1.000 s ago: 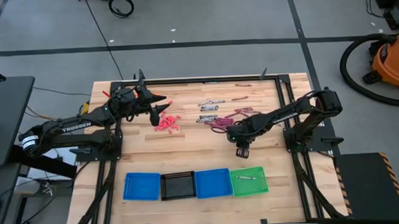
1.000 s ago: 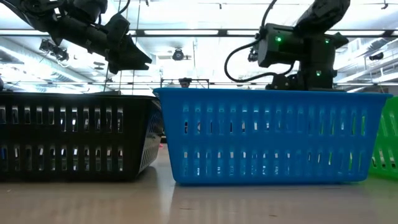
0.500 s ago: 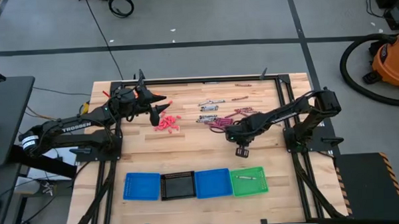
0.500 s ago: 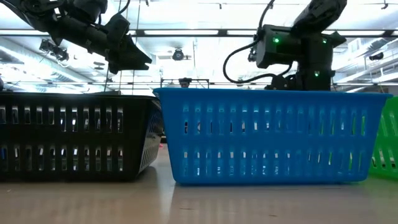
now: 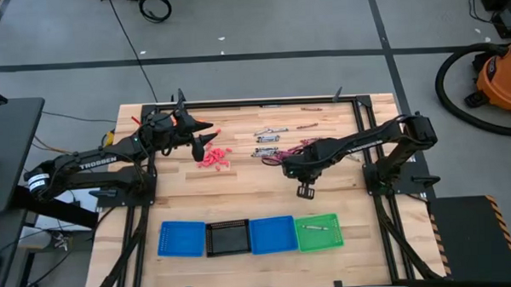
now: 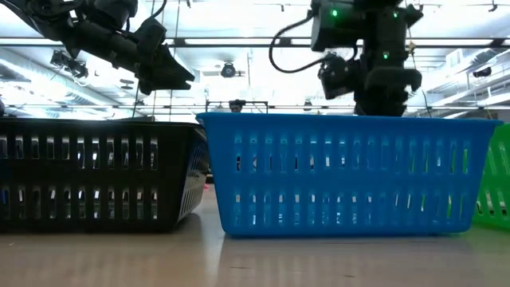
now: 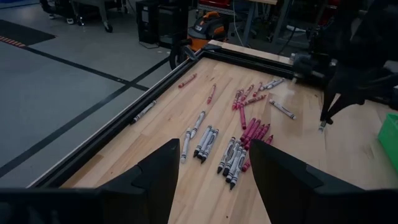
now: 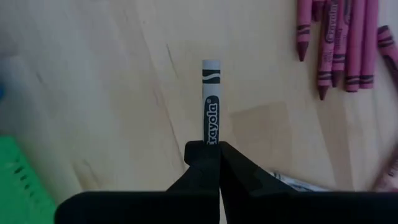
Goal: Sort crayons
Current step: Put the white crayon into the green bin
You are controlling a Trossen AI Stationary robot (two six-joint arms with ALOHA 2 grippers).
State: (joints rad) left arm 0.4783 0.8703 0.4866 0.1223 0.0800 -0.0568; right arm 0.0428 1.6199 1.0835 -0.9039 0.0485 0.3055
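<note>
Table: a pale wooden top (image 5: 249, 195) in a black frame, standing on a grey floor crossed by dark tape lines.
Room: an orange shop vacuum (image 5: 502, 77) sits off the far right corner; the low view looks across to ceiling strip lights.
Trays: four in a row at the near edge — blue tray (image 5: 180, 238), black tray (image 5: 227, 238), second blue tray (image 5: 272, 234), green tray (image 5: 318, 232) — the green one holding one grey crayon (image 5: 313, 228).
Heap: short, stubby red pieces left of centre.
Crayons: grey ones (image 5: 266, 138) and magenta ones (image 5: 283, 156) toward the far right.
Right gripper (image 8: 209, 147): clenched on a grey crayon (image 8: 211, 111), lifted over bare wood just beside the magenta cluster.
Left gripper (image 7: 212, 163): fingers spread, holding nothing, raised over the far left of the table.
Right wrist view only: the held crayon's label, its end standing past the fingertips.
Low view only: tray walls hide the tabletop; no crayons visible.
</note>
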